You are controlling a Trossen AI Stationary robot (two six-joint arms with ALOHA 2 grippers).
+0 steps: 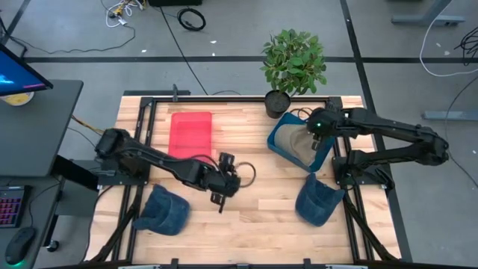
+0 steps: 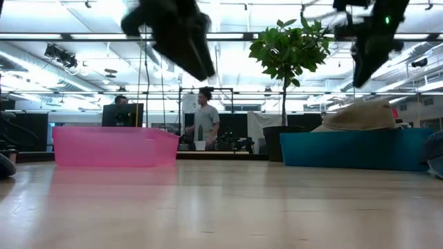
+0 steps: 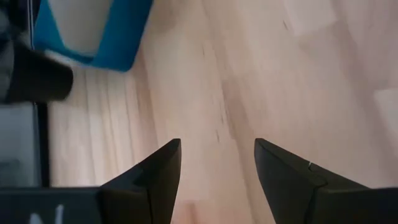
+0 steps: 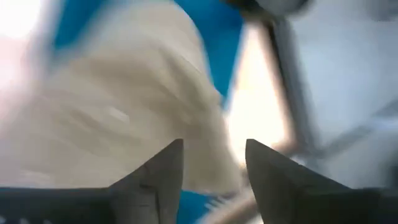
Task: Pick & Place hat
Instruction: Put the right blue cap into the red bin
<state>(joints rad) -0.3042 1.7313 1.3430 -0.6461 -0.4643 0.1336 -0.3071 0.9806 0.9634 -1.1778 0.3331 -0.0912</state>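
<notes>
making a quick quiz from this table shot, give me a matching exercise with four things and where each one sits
Things:
1. tan hat
2. pink bin
3. potted plant
4. left claw

Places:
a. at the table's far edge, beside the blue bin
b. inside the blue bin
c. over bare wood near the table's middle, open and empty
d. on the table's left half, toward the far side

Pairs: 1-b, 2-d, 3-a, 4-c
</notes>
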